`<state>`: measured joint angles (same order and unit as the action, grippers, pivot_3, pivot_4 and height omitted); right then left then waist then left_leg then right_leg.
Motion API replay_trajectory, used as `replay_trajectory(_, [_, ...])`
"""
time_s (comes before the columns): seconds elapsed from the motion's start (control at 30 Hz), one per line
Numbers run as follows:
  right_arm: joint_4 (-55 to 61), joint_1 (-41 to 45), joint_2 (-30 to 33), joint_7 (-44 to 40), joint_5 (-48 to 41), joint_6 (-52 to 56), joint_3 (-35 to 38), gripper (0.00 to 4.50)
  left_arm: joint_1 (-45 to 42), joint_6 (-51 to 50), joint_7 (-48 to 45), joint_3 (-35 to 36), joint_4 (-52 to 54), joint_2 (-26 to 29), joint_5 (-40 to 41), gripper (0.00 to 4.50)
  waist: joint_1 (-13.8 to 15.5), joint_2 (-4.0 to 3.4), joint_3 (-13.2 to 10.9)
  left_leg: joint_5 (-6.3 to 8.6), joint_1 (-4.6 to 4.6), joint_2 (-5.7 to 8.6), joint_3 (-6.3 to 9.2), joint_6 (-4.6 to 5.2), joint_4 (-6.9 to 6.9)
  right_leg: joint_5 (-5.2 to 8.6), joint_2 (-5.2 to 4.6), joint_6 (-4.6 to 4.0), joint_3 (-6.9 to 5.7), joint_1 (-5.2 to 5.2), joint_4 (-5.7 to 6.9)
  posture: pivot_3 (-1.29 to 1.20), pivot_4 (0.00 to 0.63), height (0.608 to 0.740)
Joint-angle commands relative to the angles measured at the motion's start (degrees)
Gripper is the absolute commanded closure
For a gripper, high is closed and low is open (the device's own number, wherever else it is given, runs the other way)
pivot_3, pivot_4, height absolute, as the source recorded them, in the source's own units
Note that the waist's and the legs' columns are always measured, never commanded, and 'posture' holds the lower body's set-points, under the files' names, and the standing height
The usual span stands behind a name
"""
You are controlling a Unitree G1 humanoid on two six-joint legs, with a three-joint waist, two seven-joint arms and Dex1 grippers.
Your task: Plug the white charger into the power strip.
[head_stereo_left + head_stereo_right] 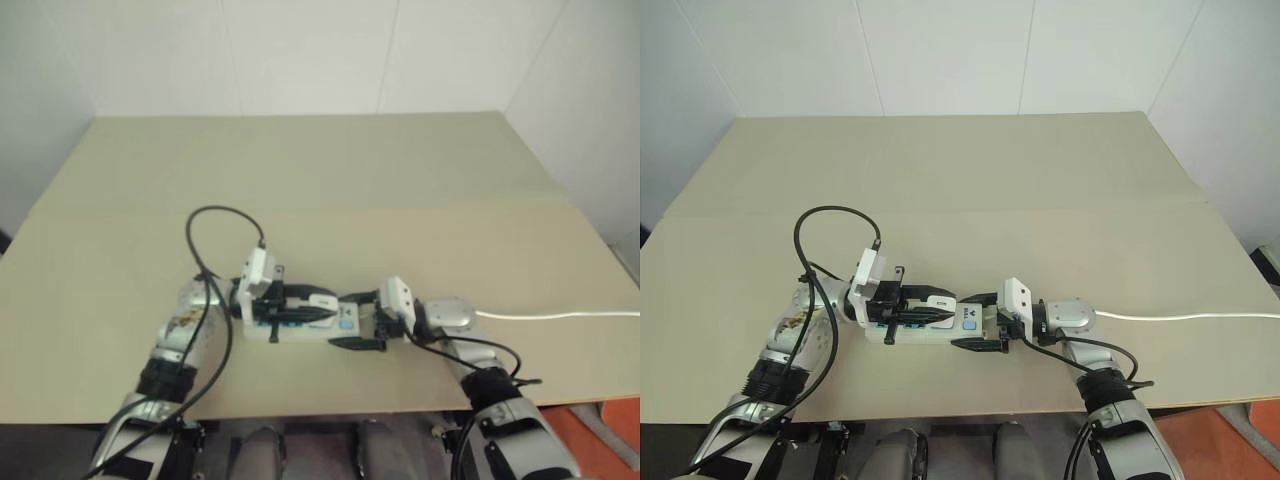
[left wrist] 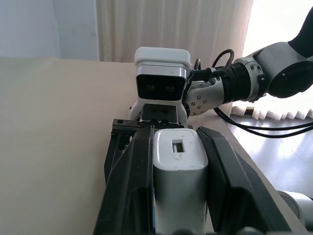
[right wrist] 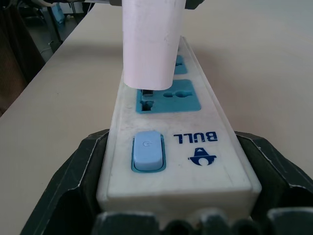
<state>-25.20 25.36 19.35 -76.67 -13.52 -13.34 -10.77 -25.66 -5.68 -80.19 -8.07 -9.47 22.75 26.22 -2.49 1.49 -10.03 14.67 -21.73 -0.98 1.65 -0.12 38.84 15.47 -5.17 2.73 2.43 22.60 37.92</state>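
White walls, a curtain behind, and a plain beige bench (image 1: 320,180) carried the whole job. Power strip (image 1: 975,322) lay lengthwise near the bench's front edge, with its thin white cord (image 1: 560,316) running off to the robot's right. Right gripper (image 1: 978,321) had its jaws clamped on the strip's switch end, one finger down each long side, pinning it. Left gripper (image 1: 318,307) had its jaws closed on the white charger (image 2: 177,186), fingers (image 2: 129,196) pressed against both flanks, charger body sticking out past the tips. In the right wrist view the charger (image 3: 152,41) sat over the blue socket (image 3: 168,98) nearest the switch (image 3: 146,149), bottom edge on or just above the socket face; prongs weren't visible, so I couldn't tell whether they'd entered. Judged step: final alignment and push-in. Risks: charger looked slightly off toward one side of the socket, so prongs could land on the plastic face and jam instead of seating. A hard push with the prongs misaligned could twist the charger in the jaws or rock the strip, since only one end was held. The two grippers were also close together over the strip, so a sideways correction could bump them.
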Motion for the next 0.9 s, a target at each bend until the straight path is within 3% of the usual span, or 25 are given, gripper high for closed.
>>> replay_trajectory(0.03, [1.0,-1.1,0.0,0.0,0.0,0.5,-0.8,1.1,0.3,1.1,0.3,-0.7,-0.4,-0.6,-1.1,3.48,0.0,0.0,0.0,0.0,0.07,0.0,0.01,0.0,-0.01,0.0,0.0,0.0,-0.01,-0.08,-0.04,0.0,0.15,0.74])
replay_trajectory(0.37, [1.1,-1.1,0.0,0.3,0.0,0.7,-0.8,1.1,0.1,-0.2,0.5,-0.8,0.5,-1.3,-0.2,3.48,0.0,0.0,0.0,0.01,0.23,0.0,0.02,0.0,-0.06,0.0,0.0,0.0,-0.02,-0.28,-0.17,0.0,0.15,0.74])
replay_trajectory(0.9, [0.9,-1.2,0.1,0.3,-0.1,0.7,-0.9,1.1,0.8,2.9,-2.3,-1.1,-4.4,3.0,-3.3,3.48,-0.2,0.0,0.0,0.01,0.31,-0.02,0.01,0.01,-0.13,0.0,0.02,0.0,0.0,-0.31,-0.2,0.0,0.15,0.74])
